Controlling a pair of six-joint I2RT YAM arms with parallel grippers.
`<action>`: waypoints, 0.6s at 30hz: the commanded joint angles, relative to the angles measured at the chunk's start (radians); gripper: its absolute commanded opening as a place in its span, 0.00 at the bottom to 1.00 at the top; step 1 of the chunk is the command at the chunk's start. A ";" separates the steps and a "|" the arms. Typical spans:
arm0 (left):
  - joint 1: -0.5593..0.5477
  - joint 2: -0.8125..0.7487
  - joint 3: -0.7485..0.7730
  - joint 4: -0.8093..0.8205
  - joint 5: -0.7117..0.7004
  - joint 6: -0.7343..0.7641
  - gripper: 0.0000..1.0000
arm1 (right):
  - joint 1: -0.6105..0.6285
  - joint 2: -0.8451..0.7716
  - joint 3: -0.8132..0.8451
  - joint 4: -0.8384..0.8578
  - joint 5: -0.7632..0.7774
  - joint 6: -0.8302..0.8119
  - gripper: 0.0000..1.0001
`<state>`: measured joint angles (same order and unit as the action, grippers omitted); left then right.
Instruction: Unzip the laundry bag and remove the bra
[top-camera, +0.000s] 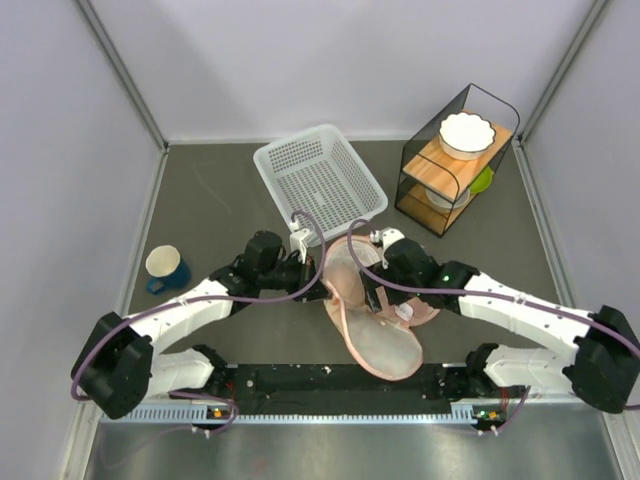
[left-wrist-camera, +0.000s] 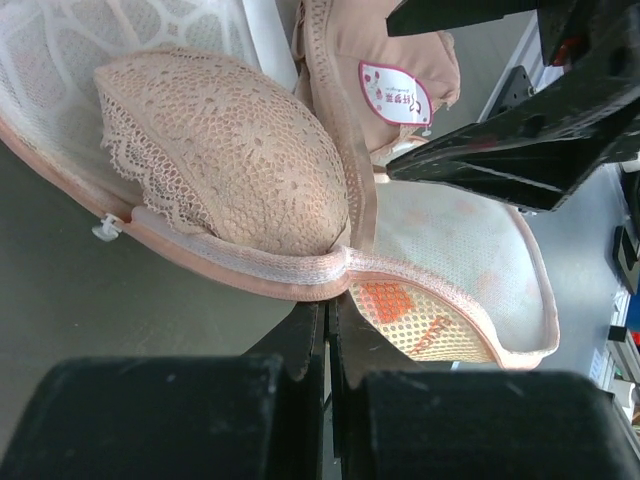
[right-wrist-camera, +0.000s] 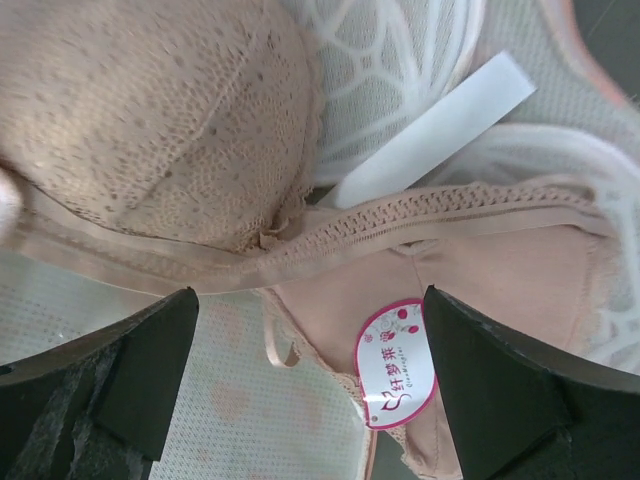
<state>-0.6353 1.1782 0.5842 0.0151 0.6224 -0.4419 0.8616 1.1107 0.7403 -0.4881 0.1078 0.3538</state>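
bra (left-wrist-camera: 230, 150) in laundry bag (top-camera: 388, 348), basket (top-camera: 320, 175) behind

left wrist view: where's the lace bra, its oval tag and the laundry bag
dusty-pink lace bra (left-wrist-camera: 230, 150), left wrist view, middle of the cup
white oval pink-edged tag (left-wrist-camera: 395, 94), left wrist view, printed face
beige-pink mesh laundry bag (left-wrist-camera: 455, 250), left wrist view, inner mesh wall

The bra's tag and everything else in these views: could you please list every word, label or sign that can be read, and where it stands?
"红梦莱", red, on the oval hang tag of the bra.
Smaller line beneath it on that tag: too small to read.
Same tag in the left wrist view: blurred, unreadable.
On the laundry bag: orange prints only, no lettering I can make out.
Top view: nothing readable.
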 joint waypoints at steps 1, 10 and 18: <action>0.005 0.004 -0.026 0.045 -0.007 0.000 0.00 | -0.006 0.038 0.028 0.046 -0.052 0.049 0.94; 0.005 -0.002 -0.070 0.077 0.000 -0.015 0.00 | 0.030 0.064 -0.013 0.324 -0.235 0.074 0.91; 0.006 -0.012 -0.072 0.098 0.053 -0.027 0.00 | 0.030 0.242 -0.004 0.425 -0.171 0.126 0.77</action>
<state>-0.6353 1.1828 0.5209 0.0544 0.6258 -0.4622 0.8837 1.3075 0.7383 -0.1581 -0.0803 0.4377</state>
